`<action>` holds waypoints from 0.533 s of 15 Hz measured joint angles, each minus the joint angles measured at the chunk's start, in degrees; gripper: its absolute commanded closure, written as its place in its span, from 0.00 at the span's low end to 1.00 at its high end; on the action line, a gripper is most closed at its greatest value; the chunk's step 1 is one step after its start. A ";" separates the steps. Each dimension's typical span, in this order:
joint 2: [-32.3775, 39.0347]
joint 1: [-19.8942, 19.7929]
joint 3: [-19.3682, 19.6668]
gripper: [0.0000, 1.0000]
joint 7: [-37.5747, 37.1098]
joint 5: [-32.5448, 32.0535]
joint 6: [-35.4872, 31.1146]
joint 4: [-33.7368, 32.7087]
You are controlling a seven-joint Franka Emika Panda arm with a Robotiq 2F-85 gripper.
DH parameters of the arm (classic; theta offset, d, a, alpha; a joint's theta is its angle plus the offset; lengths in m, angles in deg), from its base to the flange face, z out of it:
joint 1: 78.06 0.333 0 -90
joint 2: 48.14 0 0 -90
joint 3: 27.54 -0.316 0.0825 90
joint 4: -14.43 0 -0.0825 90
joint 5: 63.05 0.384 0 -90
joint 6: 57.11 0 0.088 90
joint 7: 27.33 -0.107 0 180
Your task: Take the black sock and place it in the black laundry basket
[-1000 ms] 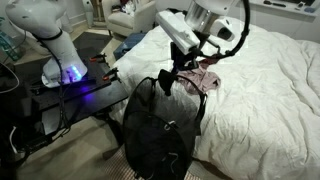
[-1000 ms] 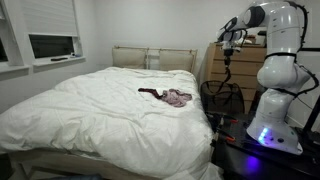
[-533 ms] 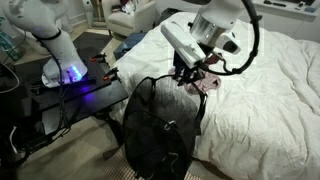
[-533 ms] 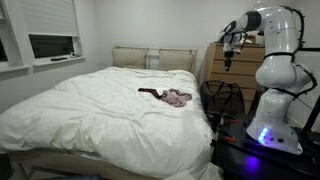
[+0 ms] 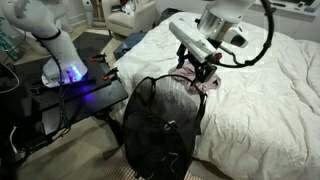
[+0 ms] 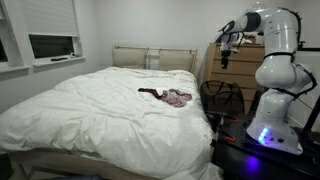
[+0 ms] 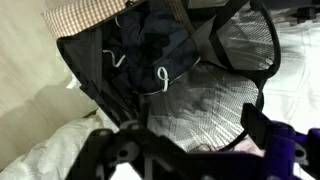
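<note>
The black laundry basket (image 5: 160, 125) stands on the floor beside the bed; it also shows in the other exterior view (image 6: 222, 100). My gripper (image 5: 197, 72) (image 6: 226, 52) hangs above its far rim, high over the basket. In the wrist view the gripper (image 7: 190, 138) is open, its fingers (image 7: 262, 125) spread wide over the basket's mesh wall (image 7: 215, 95) with nothing between them. Dark cloth (image 7: 150, 45) lies inside the basket; I cannot single out the black sock within it.
A small pile of pink clothes (image 6: 178, 98) with a dark strip (image 6: 150, 92) lies on the white bed (image 6: 100, 115). The robot base (image 5: 68, 72) sits on a black table (image 5: 60, 100). A wooden dresser (image 6: 222, 70) stands behind the basket.
The jaws have gone from shut to wide open. The dark piece that hung from them over the basket is gone from the gripper. The arm has shifted slightly toward the bed.
</note>
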 measured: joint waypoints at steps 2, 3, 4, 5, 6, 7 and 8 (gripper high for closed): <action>0.02 0.80 -1.40 0.00 -0.53 -0.23 0.00 -0.26; 0.01 1.43 -2.02 0.00 -1.30 -0.38 0.04 -0.33; 0.01 2.25 -2.53 0.00 -2.25 -0.43 0.04 -0.36; 0.01 3.19 -2.98 0.00 -3.32 -0.45 0.05 -0.36; 0.01 4.16 -3.39 0.00 -4.45 -0.48 0.05 -0.35; 0.00 5.34 -3.79 0.00 -5.75 -0.52 0.05 -0.32; -0.01 6.61 -4.04 0.00 -6.94 -0.58 0.05 -0.29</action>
